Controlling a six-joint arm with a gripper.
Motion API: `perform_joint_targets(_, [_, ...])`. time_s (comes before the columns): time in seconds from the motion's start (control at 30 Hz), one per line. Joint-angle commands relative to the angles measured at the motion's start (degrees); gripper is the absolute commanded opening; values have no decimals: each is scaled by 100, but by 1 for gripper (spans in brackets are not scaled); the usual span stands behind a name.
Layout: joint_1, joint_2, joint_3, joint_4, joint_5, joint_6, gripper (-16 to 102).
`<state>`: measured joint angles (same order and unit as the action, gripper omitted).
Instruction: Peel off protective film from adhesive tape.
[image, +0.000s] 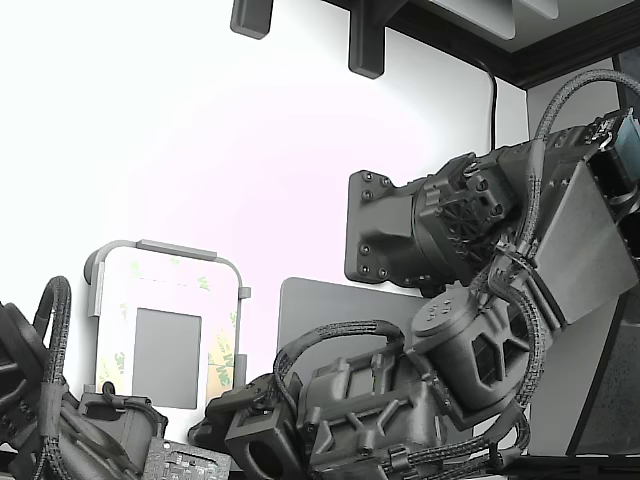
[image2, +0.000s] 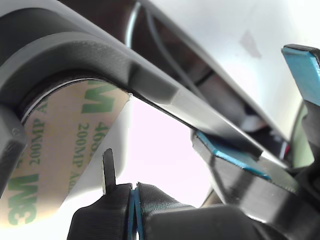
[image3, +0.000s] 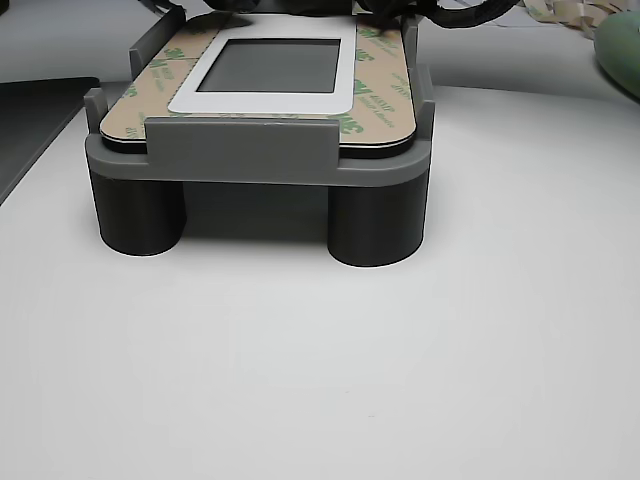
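The adhesive tape under its protective film (image3: 375, 90) borders a white plate (image3: 190, 95) held in a grey frame (image3: 240, 150). The pale film with green 3M print fills the wrist view (image2: 60, 150) under the frame's curved lip (image2: 100, 55). My gripper (image2: 135, 210) sits just off the film's edge. Its two black fingers are pressed together on their blue pads, and I see nothing between them. In the exterior view the plate and film (image: 222, 350) lie at the lower left, and my arm (image: 450, 330) reaches down to the plate's near right corner.
Two blue-padded fingers (image2: 235, 160) of another gripper stand apart beside mine. A second arm (image: 60, 420) sits at the exterior view's lower left. Loose 3M-printed strips (image3: 570, 15) lie at the back right. A dark mat (image3: 30, 120) lies left of the frame.
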<state>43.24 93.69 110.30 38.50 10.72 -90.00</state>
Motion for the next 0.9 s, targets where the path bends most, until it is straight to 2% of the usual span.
perform_joint_targets(0.0, [-141,97,-105,-123,-35,-97,-7])
perform_joint_targets(0.87, [-220,18,62,-343,-114,-158,-7])
